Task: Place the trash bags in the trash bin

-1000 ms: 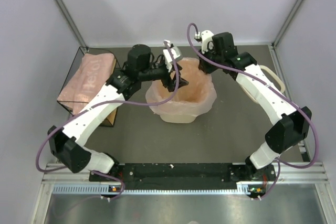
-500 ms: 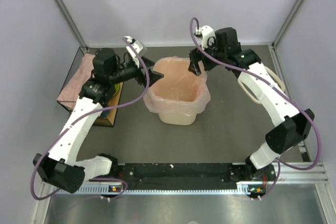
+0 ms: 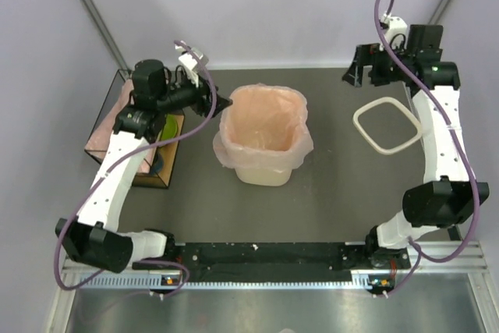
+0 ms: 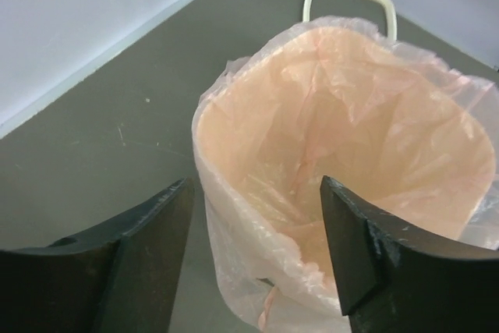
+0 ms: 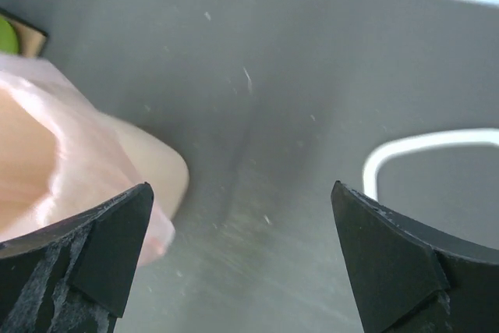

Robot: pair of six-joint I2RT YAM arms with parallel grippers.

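At mid-desk (image 3: pixel 335 193) the bin (image 3: pixel 267 175) is lined with a bag (image 3: pixel 263 118), its edge draped outside, so that step is judged done. Just left, the left end effector (image 3: pixel 221 104) is spread wide and empty. At far right, the right end effector (image 3: pixel 352 76) is likewise spread and empty. A pink stack (image 3: pixel 100 132) in the left box (image 3: pixel 160 183) is shown only from above, and the liner's depth both from above and by the left wrist.

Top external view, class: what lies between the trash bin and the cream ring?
Nothing: only bare dark table separates the trash bin from the cream ring. The top external view shows it, and the right wrist view agrees.
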